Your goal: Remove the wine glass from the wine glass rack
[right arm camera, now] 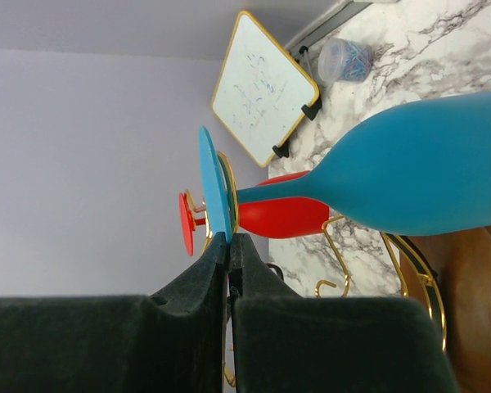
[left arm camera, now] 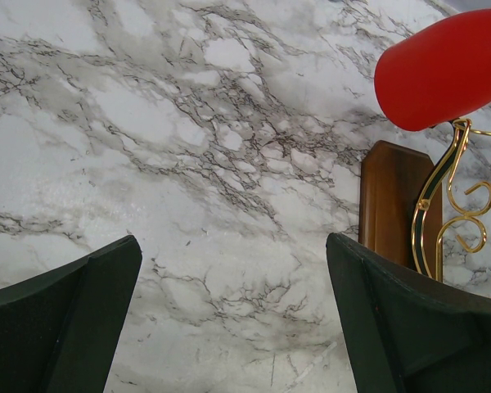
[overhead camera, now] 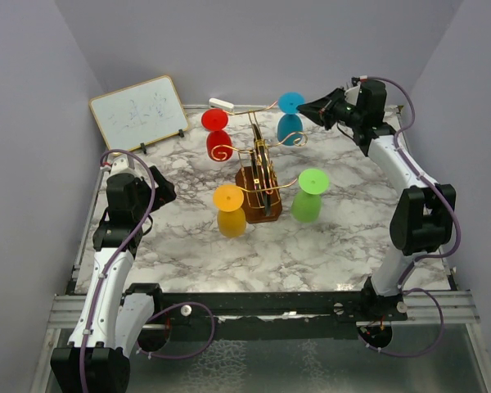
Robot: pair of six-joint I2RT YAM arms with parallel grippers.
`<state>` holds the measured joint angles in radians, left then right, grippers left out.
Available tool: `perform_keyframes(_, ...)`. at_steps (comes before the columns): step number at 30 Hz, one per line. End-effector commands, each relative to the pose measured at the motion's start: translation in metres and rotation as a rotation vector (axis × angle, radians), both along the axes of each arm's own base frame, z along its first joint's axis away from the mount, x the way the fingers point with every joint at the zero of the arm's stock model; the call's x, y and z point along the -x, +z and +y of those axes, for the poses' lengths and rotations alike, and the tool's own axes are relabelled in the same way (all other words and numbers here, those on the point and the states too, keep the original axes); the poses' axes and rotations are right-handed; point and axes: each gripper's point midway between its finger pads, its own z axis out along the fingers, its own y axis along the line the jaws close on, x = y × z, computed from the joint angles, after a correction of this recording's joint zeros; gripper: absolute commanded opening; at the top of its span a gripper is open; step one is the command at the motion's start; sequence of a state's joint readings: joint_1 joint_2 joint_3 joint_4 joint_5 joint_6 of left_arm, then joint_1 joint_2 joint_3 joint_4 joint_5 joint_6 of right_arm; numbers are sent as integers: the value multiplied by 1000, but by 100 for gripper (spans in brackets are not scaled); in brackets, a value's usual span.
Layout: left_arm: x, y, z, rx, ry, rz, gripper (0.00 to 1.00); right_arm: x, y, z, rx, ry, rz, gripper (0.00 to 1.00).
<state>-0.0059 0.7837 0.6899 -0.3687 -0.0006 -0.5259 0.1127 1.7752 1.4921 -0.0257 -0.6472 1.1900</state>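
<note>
The gold wire wine glass rack (overhead camera: pixel 259 176) stands mid-table on a brown wooden block (left arm camera: pixel 390 196). Upside-down glasses hang from its arms: blue (overhead camera: pixel 290 123), red (overhead camera: pixel 217 135), orange (overhead camera: pixel 230 211) and green (overhead camera: pixel 309 196). My right gripper (overhead camera: pixel 304 107) is shut on the rim of the blue wine glass's foot disc (right arm camera: pixel 213 184). The disc lies against a gold arm, and the blue bowl (right arm camera: pixel 425 184) hangs below it. My left gripper (left arm camera: pixel 233 270) stands open over bare marble left of the rack, with the red glass (left arm camera: pixel 442 70) beyond it.
A small whiteboard (overhead camera: pixel 139 112) leans at the back left. A white block (overhead camera: pixel 222 104) lies at the back edge, and a clear tub of clips (right arm camera: pixel 345 60) sits by the whiteboard. Grey walls close in on both sides.
</note>
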Motion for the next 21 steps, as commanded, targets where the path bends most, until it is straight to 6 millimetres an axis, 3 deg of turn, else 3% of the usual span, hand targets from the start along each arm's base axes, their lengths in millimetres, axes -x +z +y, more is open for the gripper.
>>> perform_keyframes(1, -4, 12, 0, 5, 4, -34, 99, -6, 28, -5, -45, -31, -72, 1)
perform_keyframes(21, -4, 12, 0, 6, 5, -37, 99, -19, 54, 5, -27, 16, -130, 1)
